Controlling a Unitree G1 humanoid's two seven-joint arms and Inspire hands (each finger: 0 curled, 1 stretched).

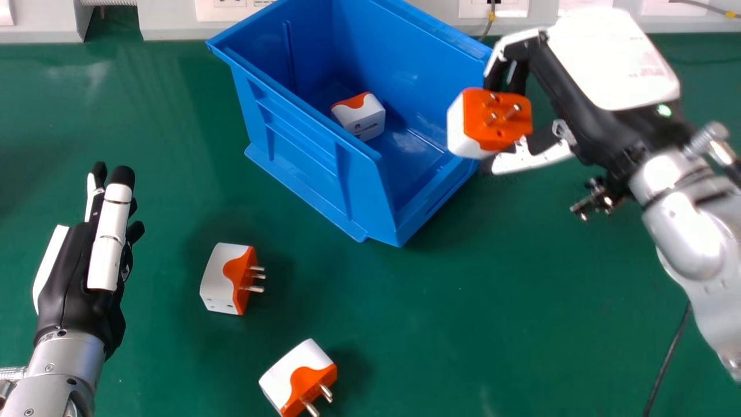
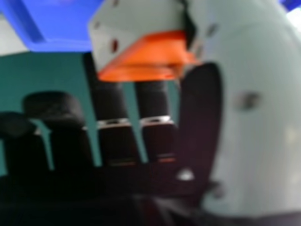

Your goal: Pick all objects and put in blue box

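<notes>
Plug (image 1: 496, 120) is pinched in the right hand (image 1: 611, 63) by the blue box (image 1: 301, 153)'s right rim; placing likely needs moving left, releasing.

The blue box (image 1: 307, 168) ran past the head view's top edge, its side wall hiding part of the plug adapter inside (image 1: 365, 119). The right hand (image 1: 613, 63) and its held adapter (image 1: 498, 119) were blurred. The bottom edge cut off the left forearm (image 1: 63, 365).

Blue box (image 1: 307, 156) holds one orange-white plug (image 1: 360, 119), two (image 1: 223, 277) (image 1: 295, 370) lie outside (another (image 1: 492, 128) held).
</notes>
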